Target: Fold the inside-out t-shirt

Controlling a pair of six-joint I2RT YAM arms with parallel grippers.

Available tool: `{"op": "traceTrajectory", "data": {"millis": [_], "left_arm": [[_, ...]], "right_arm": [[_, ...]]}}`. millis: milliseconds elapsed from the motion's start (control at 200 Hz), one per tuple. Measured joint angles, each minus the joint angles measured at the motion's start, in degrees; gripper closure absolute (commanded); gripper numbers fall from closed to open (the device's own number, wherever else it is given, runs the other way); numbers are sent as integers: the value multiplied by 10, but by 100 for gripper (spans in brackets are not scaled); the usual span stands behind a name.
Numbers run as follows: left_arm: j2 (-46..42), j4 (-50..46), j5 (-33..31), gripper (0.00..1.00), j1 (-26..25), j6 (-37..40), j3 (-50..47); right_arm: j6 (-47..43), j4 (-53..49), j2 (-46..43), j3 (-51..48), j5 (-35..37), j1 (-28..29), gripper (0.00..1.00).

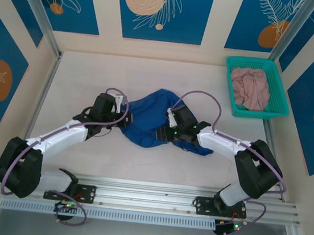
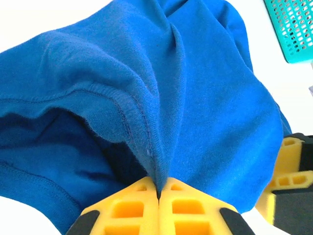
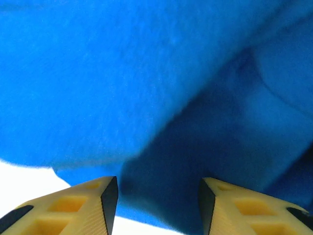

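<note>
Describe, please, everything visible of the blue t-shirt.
The blue t-shirt is plain royal-blue soft knit cloth with a stitched hem showing. It lies crumpled in a bunch on the white table, between the two arms. The left end effector is shut on a fold by the hem. The right end effector stands open, close against the cloth.

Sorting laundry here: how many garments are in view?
2: blue t-shirt bunched on the table, pink garment in the teal basket far right; others may lie beneath it.
</note>
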Motion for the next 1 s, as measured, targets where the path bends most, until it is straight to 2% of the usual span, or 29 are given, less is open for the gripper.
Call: {"op": "traceTrajectory", "data": {"millis": [5, 70, 145, 235, 360, 440, 535, 635, 790, 900, 1000], "left_arm": [[0, 0, 0, 100, 0, 0, 0], [-2, -4, 0, 100, 4, 0, 0], [-12, -14, 0, 100, 13, 0, 0], [-36, -29, -4, 100, 32, 0, 0], [-77, -55, -9, 100, 75, -2, 17], [-90, -64, -10, 100, 94, -2, 37], [-95, -68, -10, 100, 99, -2, 54], [-95, -75, -8, 100, 99, -1, 52], [-89, -77, 16, 100, 99, 5, 26], [-82, -78, 24, 100, 100, 13, 10], [-82, -78, 29, 100, 100, 15, 3]], "right_arm": [[-3, 1, 2, 1, 0, 0, 71], [1, 9, 16, 5, -1, 0, 89], [-1, 5, 19, 7, 3, -4, 100], [1, -16, -11, 0, 17, -17, 100], [1, -56, -132, -20, 37, -33, 100], [1, -66, -207, -20, 42, -29, 100], [9, -67, -253, -29, 53, -14, 100], [34, -64, -258, -72, 61, 5, 91], [50, -87, -199, -121, 72, 55, 68], [31, -95, -192, -115, 89, 83, 59], [11, -90, -187, -90, 100, 77, 55]]}}
